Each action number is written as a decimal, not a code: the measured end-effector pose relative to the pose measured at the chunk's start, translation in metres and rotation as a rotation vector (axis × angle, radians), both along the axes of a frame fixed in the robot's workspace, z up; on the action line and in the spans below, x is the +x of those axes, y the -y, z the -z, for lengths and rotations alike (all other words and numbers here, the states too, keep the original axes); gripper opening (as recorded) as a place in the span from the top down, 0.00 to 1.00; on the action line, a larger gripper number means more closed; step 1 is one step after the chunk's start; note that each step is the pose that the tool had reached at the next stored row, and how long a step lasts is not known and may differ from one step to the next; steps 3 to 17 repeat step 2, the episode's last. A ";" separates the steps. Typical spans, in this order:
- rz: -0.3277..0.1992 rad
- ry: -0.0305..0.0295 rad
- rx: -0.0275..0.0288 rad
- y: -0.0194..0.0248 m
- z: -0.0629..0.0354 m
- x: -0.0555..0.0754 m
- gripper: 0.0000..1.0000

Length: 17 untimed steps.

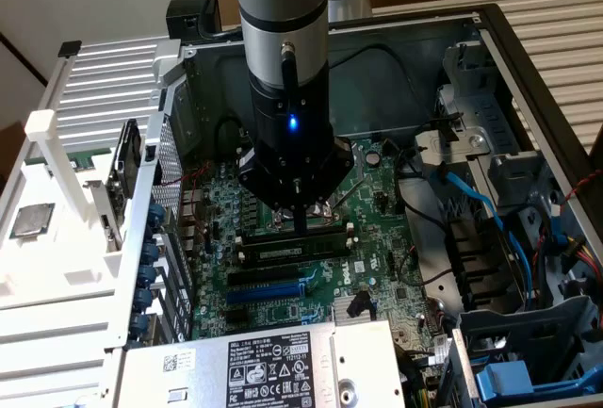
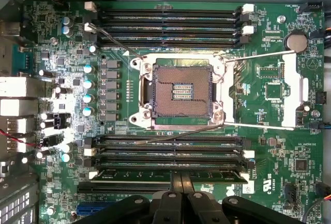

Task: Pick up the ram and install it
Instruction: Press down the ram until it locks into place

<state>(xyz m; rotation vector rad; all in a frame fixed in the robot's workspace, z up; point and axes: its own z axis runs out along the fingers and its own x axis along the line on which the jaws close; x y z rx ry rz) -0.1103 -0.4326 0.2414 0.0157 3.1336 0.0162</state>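
Observation:
The ram [image 2: 139, 174] is a thin dark-green stick standing on edge in the memory slot nearest the gripper, in the bank beside the CPU socket. In the exterior view the ram [image 1: 273, 251] shows its labelled side between white end clips. My gripper [image 1: 300, 225] hangs straight down over the motherboard [image 1: 377, 210]. Its two fingers are shut together, and their tips rest on the middle of the stick's top edge. The wrist view has the gripper [image 2: 182, 178] meeting the ram at mid-length.
The open CPU socket [image 2: 181, 90] lies between two banks of black memory slots [image 2: 170, 25]. A silver processor chip [image 1: 31, 220] sits on the white rack at the exterior view's left. The power supply [image 1: 264, 366], blue cables [image 1: 490, 210] and case walls hem in the board.

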 end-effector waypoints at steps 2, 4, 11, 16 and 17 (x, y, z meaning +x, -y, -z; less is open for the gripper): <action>0.000 0.0000 0.0000 0.0000 0.0000 0.000 0.90; 0.000 0.0000 0.0000 0.0000 0.0000 0.000 0.90; 0.000 0.0000 0.0000 0.0000 0.0000 0.000 0.90; 0.000 0.0000 0.0000 0.0000 0.0000 0.000 0.90; 0.000 0.0000 0.0000 0.0000 0.0000 0.000 0.90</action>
